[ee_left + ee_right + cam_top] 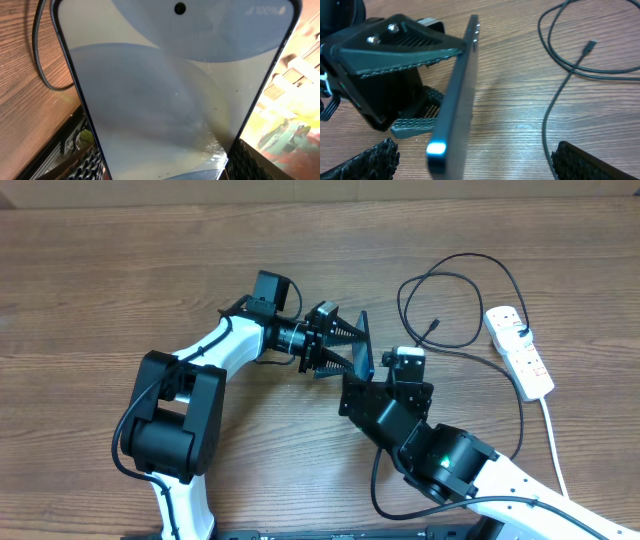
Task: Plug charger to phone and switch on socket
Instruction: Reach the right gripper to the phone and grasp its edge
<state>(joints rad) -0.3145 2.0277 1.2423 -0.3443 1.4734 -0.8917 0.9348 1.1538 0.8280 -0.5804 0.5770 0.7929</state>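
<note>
Two hands, two different states. My left hand (340,347) is clamped across the phone (362,345) and holds it up on its long edge above the desk (100,280), at the middle of the overhead view. My right hand (360,380) stands at about 5 o'clock of the phone, its fingers spread wide and the phone's edge between them to grip.

By my reckoning the step now is to pass the phone to my right hand. The charger's small connector tip lies loose on the wood at about 2 o'clock from the phone, well apart from it. The socket (520,352) lies farther out at 3 o'clock, and the black cable seems to run to its far end.

To fetch the charger after that, I would bring the left hand down on the connector body itself, not on the thin cable behind it. I would pinch it short so the tip cannot droop, and leave the metal end clear of my pads. The right hand should hold the phone rigid. I cannot make out the port from here, so I would line up on the phone's near end only once it shows.
</note>
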